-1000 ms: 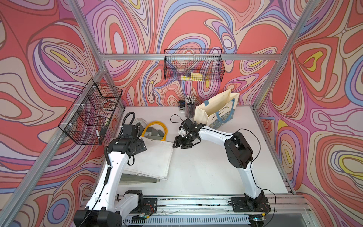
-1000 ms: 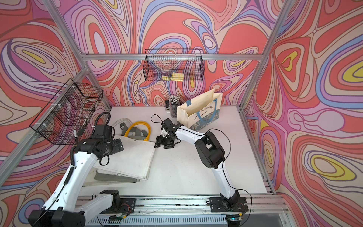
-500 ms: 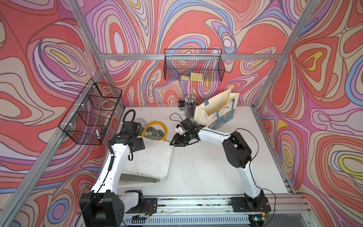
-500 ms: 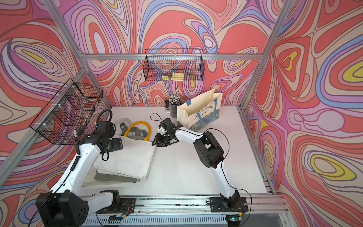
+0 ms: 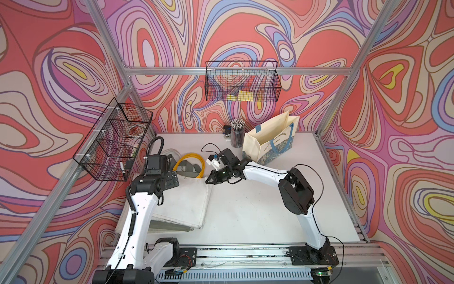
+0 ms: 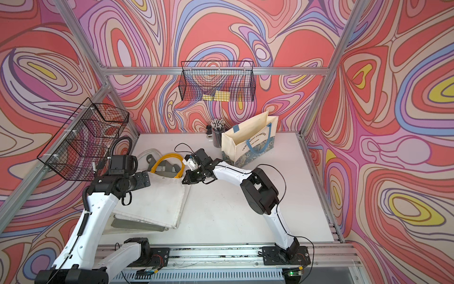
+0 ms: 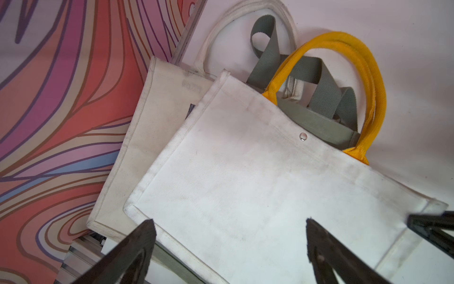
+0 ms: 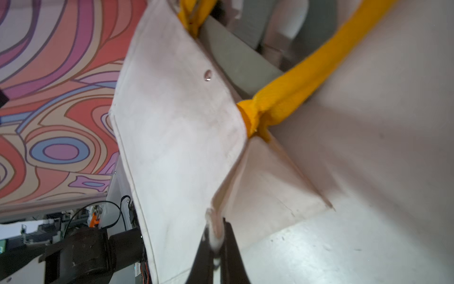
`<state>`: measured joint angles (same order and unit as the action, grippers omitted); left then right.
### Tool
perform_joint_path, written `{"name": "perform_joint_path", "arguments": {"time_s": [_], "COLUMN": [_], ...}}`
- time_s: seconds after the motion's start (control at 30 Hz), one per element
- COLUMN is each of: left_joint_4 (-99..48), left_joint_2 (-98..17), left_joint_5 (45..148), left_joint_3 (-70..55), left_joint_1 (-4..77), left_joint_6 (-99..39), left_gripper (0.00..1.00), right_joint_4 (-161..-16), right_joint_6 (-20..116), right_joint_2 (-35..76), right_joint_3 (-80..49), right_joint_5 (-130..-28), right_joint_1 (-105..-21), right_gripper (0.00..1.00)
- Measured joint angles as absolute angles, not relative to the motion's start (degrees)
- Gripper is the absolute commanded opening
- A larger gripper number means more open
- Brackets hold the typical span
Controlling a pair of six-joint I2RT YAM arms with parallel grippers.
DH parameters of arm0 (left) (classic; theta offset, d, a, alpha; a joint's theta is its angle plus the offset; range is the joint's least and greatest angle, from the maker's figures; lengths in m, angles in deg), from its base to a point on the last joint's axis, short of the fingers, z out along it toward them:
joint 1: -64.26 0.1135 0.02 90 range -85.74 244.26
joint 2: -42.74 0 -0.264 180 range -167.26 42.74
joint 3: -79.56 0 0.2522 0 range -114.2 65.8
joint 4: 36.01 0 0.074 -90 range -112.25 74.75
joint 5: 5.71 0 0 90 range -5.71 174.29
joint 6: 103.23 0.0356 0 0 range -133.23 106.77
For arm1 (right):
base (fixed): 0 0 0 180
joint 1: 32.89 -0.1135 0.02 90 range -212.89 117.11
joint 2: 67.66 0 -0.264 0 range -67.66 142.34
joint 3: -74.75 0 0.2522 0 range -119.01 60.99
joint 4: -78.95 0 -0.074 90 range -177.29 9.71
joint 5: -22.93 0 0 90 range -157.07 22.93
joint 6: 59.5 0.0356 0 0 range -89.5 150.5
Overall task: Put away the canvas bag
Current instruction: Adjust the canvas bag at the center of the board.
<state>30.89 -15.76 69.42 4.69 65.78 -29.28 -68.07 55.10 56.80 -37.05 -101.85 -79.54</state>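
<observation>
Both top views bright, evenly lit from overhead — shadows soft and short under the arms on the table (image 5: 245,216). Left wrist view crisp on the canvas bag (image 7: 245,196), whites near clipping. Right wrist view blurred (yellow handle (image 8: 294,93) smeared), with a pale sheen on the table.

Top views high, looking down, wrist views close, sharing canvas bag (image 7: 245,186)

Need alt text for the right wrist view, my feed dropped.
The right gripper is pinched shut on a corner fold of the white canvas bag, near where its yellow handle joins. Grey fabric shows behind it.
</observation>
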Motion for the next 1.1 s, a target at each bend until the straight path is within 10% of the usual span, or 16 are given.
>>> {"name": "perform_joint_path", "arguments": {"time_s": [0.73,1.1], "left_joint_4": [31.0,30.8], "left_joint_2": [-35.7,-51.6], "left_joint_5": [67.8,73.2], "left_joint_3": [3.7,2.6], "left_joint_1": [67.6,67.6], "left_joint_6": [-21.6,-22.9], "left_gripper": [0.90,0.36], "right_joint_4": [-60.5,-60.5], "right_joint_6": [51.1,52.8], "right_joint_2": [61.9,62.5], "right_joint_3": [-43.7,-44.2], "right_joint_5": [-100.0,-101.4], "right_joint_1": [-76.0,-76.0], "right_gripper": [0.00,0.00]}}
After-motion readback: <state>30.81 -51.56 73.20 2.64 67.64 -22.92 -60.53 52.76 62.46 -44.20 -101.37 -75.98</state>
